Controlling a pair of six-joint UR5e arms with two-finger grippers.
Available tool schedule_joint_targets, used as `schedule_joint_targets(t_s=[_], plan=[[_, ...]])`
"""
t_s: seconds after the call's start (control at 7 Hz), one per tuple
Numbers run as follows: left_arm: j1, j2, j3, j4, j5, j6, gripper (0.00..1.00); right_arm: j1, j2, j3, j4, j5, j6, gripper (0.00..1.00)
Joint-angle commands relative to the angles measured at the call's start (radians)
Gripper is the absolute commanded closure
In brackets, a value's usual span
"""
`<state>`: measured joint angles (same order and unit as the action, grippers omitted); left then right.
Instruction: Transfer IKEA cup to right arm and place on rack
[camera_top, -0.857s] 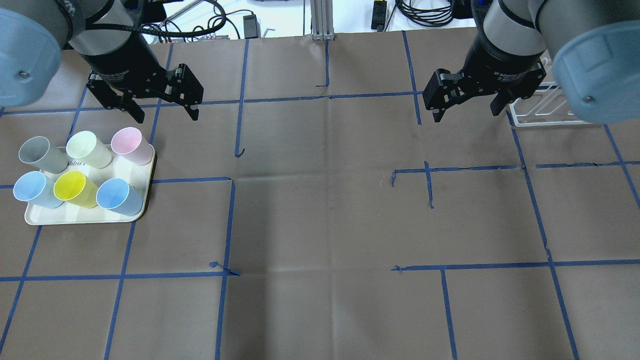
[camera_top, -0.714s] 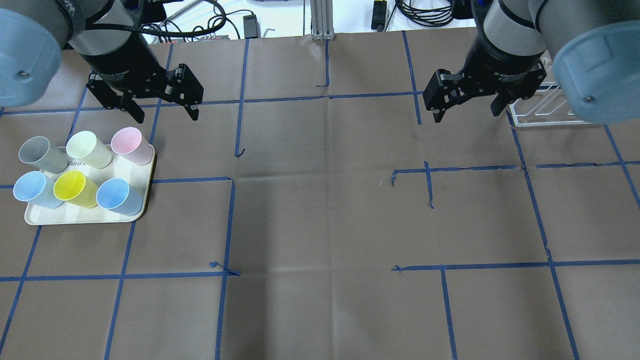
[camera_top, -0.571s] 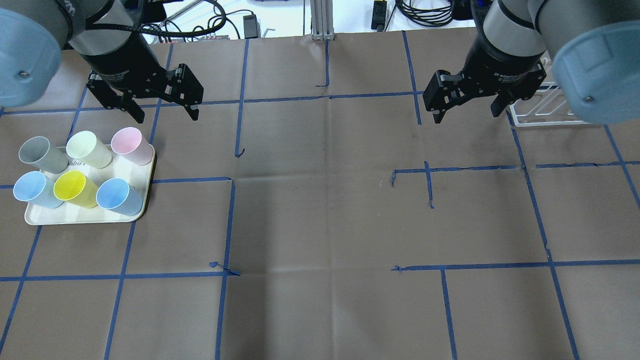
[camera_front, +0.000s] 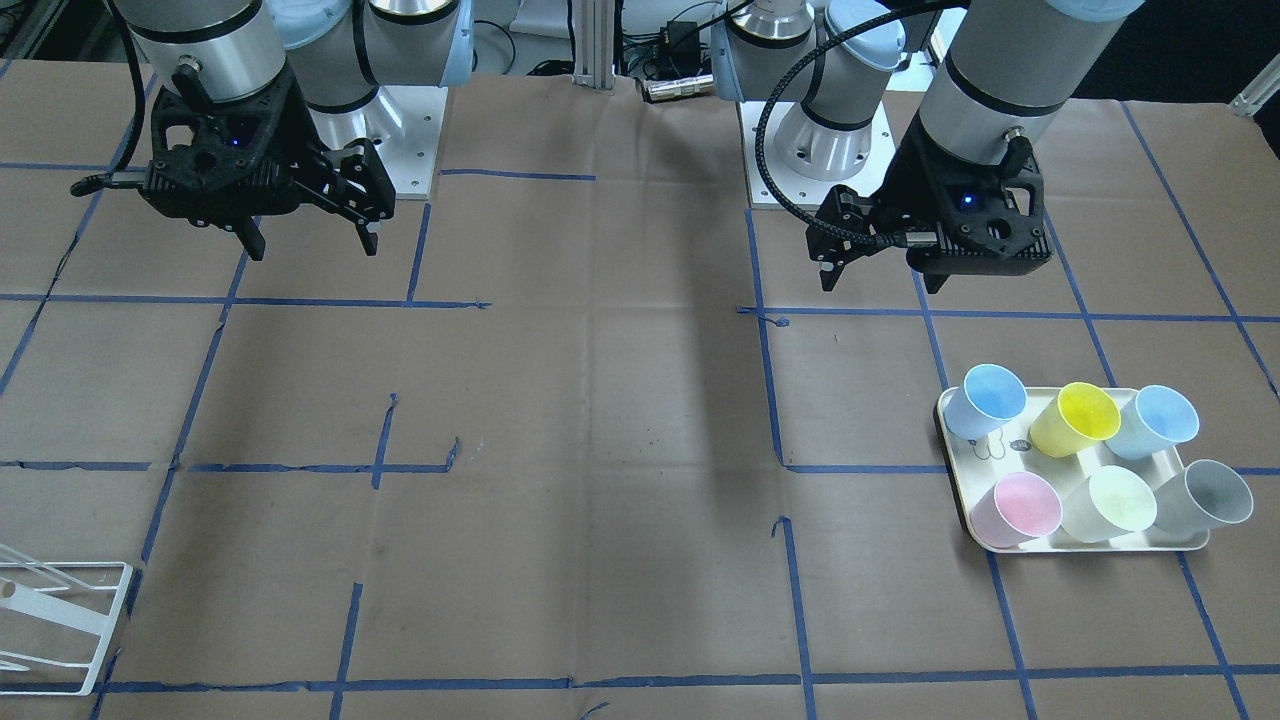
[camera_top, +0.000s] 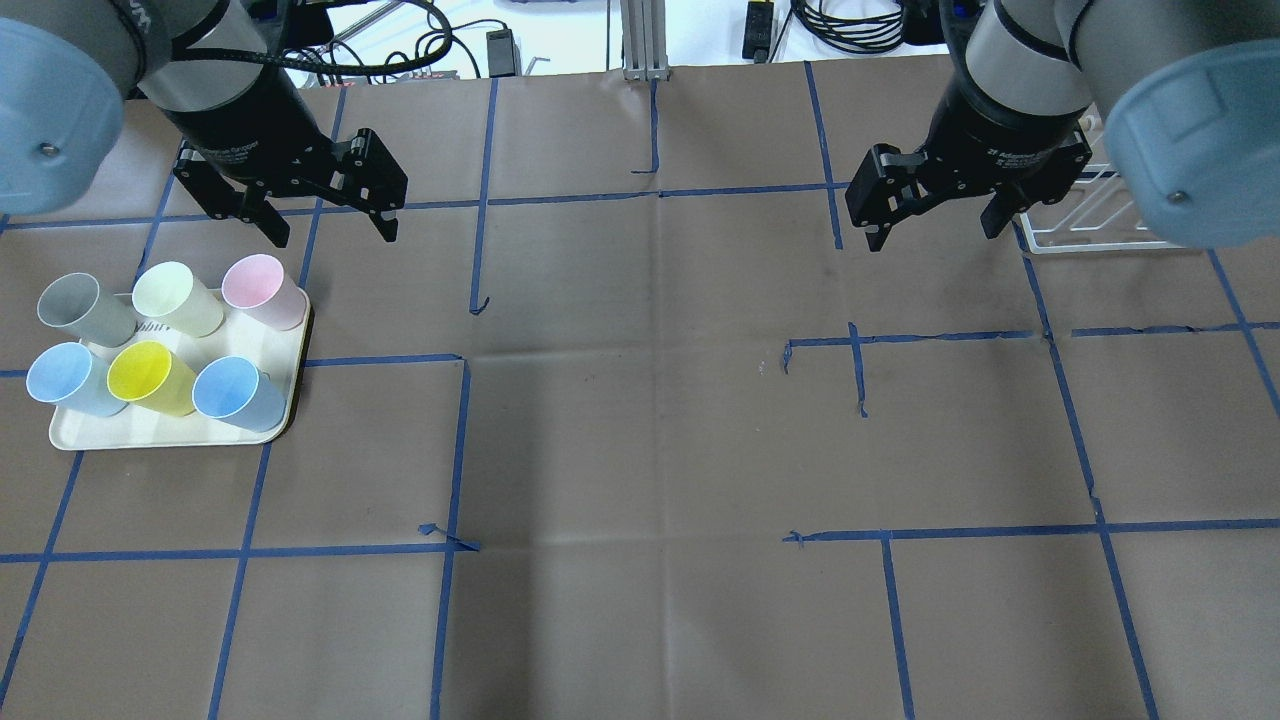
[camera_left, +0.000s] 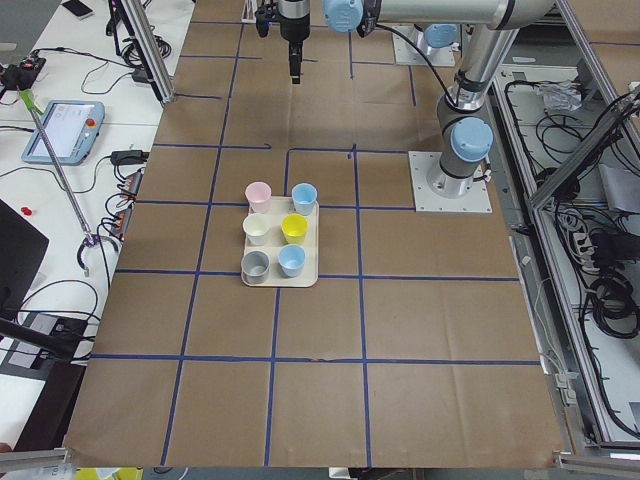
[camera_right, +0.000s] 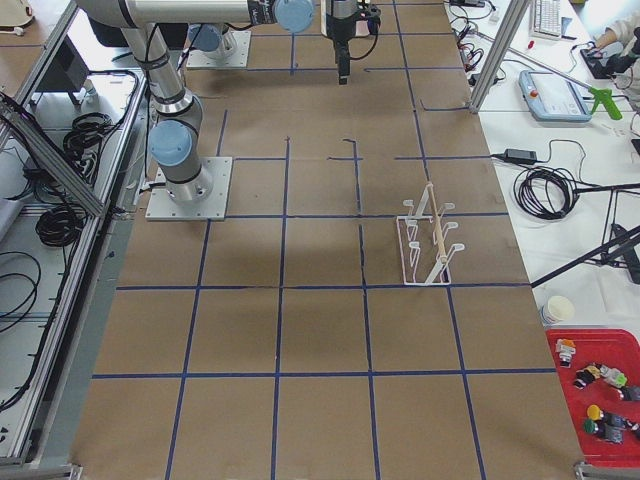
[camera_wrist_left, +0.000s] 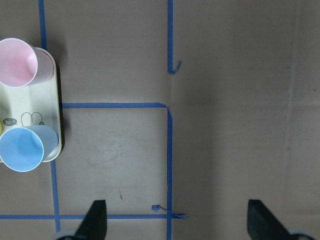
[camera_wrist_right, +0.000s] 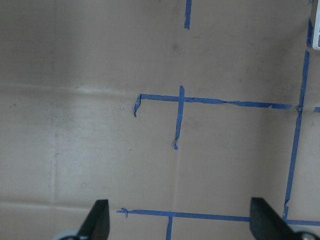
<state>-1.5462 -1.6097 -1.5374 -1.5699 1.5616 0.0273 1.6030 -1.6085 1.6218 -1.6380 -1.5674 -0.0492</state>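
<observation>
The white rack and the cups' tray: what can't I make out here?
- The rack: in the overhead view the right arm's blue cap covers most of it; the front view's left edge cuts it off.
- The tray drawing: the cups hide most of it; the left wrist view's edge cuts off the tray.

The cream rectangular tray (camera_wrist_left: 55, 107) below my left wrist camera carries a small dark speech bubble that reads "hi", printed beside a line drawing with two ears. In the overhead view, white lettering on the black body of my right gripper (camera_top: 932, 238) is too blurred to read. The white lettering on my left gripper (camera_top: 333, 239) is too small to read.
</observation>
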Motion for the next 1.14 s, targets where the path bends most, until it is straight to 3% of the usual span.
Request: schedule_joint_targets(t_s=[0.0, 0.43, 0.57, 1.0], plan=[[0.002, 0.004, -0.001, -0.002, 0.0, 0.006, 0.01, 0.0, -0.001, -0.002, -0.014, -0.002, -0.001, 0.0], [0.017, -0.012, 0.013, 0.01, 0.0, 0.016, 0.01, 0.0, -0.001, -0.01, -0.014, -0.005, -0.006, 0.0], [0.038, -0.022, 0.01, 0.037, 0.0, 0.122, 0.01, 0.002, -0.001, -0.005, -0.013, -0.009, -0.012, 0.0], [0.217, -0.052, 0.002, 0.067, -0.002, 0.311, 0.01, 0.0, -0.001, -0.002, -0.014, -0.01, -0.012, 0.0]])
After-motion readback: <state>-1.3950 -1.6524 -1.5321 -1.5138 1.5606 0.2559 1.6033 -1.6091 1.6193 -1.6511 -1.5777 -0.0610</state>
